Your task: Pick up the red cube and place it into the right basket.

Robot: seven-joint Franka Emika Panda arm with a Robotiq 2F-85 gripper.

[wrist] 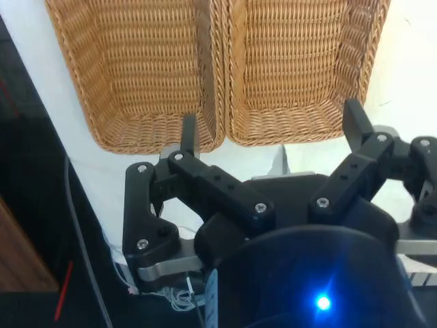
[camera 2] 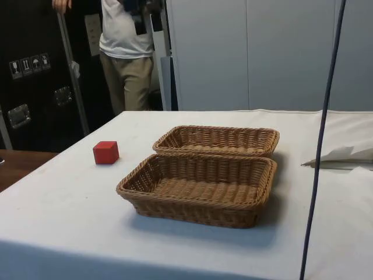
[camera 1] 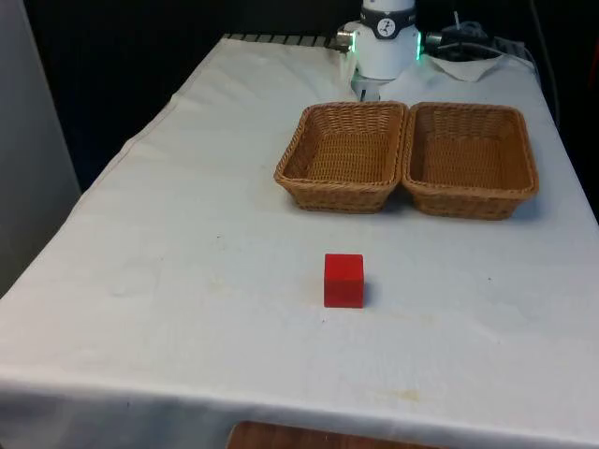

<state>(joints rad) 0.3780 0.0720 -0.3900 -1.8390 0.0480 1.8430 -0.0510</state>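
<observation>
The red cube (camera 1: 343,280) (camera 2: 106,152) rests on the white cloth, nearer the camera than the two wicker baskets, in line with the front view's left basket (camera 1: 337,195). The right basket (camera 1: 468,202) stands beside it, touching, and holds nothing; in the side view it is the nearer basket (camera 2: 192,211), with the left one (camera 2: 215,129) behind. My gripper (wrist: 272,126) hangs high over the baskets' robot-side rims, open, nothing between its fingers (wrist: 188,131). Both baskets (wrist: 157,140) (wrist: 287,133) lie below it.
A person (camera 2: 125,52) stands beyond the table's far side in the side view. A dark cable (camera 2: 317,151) hangs down near the baskets. Crumpled paper (camera 2: 344,156) lies at the robot's end. The robot's base (camera 1: 387,42) stands behind the baskets.
</observation>
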